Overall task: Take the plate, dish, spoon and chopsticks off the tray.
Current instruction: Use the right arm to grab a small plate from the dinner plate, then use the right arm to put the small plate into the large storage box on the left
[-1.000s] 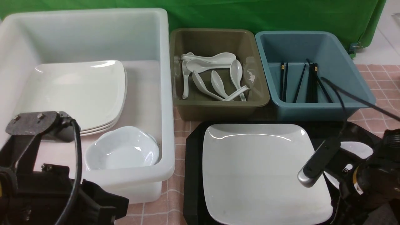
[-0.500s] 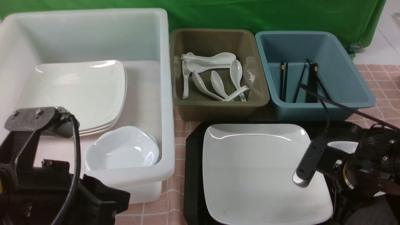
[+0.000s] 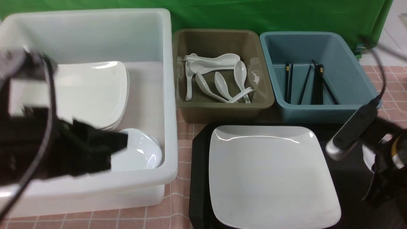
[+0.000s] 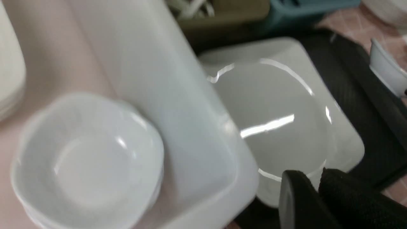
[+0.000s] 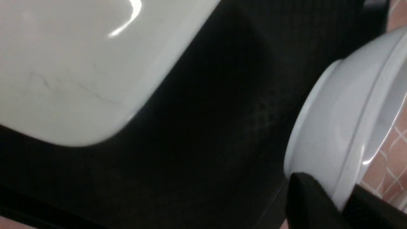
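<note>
The large white square plate (image 3: 270, 171) lies flat on the black tray (image 3: 198, 178). My right gripper (image 5: 341, 197) is shut on the rim of the small white dish (image 5: 337, 127) and holds it tilted above the tray's right end. In the front view only a sliver of the dish (image 3: 369, 157) shows behind the right wrist. My left gripper (image 4: 318, 178) is shut with nothing in it. It hovers over the near corner of the white bin, beside the plate. Several white spoons (image 3: 219, 79) lie in the olive bin, and black chopsticks (image 3: 316, 84) lie in the blue bin.
The tall white bin (image 3: 168, 105) at the left holds stacked square plates (image 3: 92, 92) and small dishes (image 3: 140, 152). The olive bin (image 3: 222, 109) and the blue bin (image 3: 321, 111) stand just behind the tray. A pink checked cloth covers the table.
My right gripper has shut on the dish and lifted it up and to the right, off the tray. The left arm has risen and swung over the white bin, blurred by its motion.
</note>
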{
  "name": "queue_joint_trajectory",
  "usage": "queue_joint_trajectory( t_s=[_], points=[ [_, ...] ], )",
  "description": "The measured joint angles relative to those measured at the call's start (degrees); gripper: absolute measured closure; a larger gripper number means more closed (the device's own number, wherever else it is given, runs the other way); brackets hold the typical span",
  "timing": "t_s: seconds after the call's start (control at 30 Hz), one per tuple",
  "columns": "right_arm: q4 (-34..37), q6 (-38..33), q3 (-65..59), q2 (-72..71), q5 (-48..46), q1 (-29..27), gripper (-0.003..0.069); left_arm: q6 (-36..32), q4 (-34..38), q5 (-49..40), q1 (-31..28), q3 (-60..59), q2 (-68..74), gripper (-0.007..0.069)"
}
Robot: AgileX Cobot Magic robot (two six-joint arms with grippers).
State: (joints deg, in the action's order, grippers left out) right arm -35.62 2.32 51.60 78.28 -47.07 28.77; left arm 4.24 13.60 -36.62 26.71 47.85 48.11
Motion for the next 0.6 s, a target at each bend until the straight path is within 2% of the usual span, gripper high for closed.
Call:
queue_joint_trajectory(
  t_s=[0.13,0.27,0.3,0.33,0.37,0.4,0.43,0.47,0.5,0.53,0.6],
  points=[
    [8.7,-5.1,5.1,-6.4,-0.8,0.0,0.0571,4.8,-7.1,0.2,0.0,7.2,0.0,0.0532],
    [23.9,-13.8,12.2,-10.0,-1.0,0.0,0.0571,12.9,-19.7,-3.3,0.0,14.2,0.1,0.0532],
    [23.9,-14.4,12.6,-10.1,-1.0,0.0,0.0571,12.9,-19.7,-3.4,0.0,14.5,0.1,0.0532],
    [34.2,-21.1,16.2,-10.3,-0.8,0.0,0.0571,15.4,-25.6,-4.4,0.0,16.8,0.2,0.054],
    [35.6,-22.9,16.9,-10.3,-0.8,0.0,0.0571,15.4,-26.1,-4.5,0.0,17.1,0.2,0.0542],
    [46.9,-30.7,19.7,-9.7,-0.7,0.0,0.0571,16.8,-29.9,-5.7,0.0,19.3,0.4,0.0566],
    [46.9,-30.7,19.7,-9.7,-0.7,0.0,0.0571,17.0,-30.6,-6.1,0.0,19.9,0.4,0.0574],
    [58.8,-39.5,22.5,-8.0,-0.7,0.0,0.0571,17.4,-33.0,-8.5,0.0,22.4,1.1,0.0601],
    [63.4,-43.7,23.5,-6.7,-0.7,0.2,0.0571,17.5,-33.9,-10.9,0.0,24.0,1.5,0.061],
    [65.5,-44.5,23.7,-6.4,-0.7,0.3,0.0571,17.5,-34.1,-10.9,0.0,24.0,1.6,0.061],
    [72.9,-51.1,26.5,-2.2,-0.6,1.9,0.0571,17.3,-36.3,-17.8,0.0,27.5,3.5,0.0615]
  ],
)
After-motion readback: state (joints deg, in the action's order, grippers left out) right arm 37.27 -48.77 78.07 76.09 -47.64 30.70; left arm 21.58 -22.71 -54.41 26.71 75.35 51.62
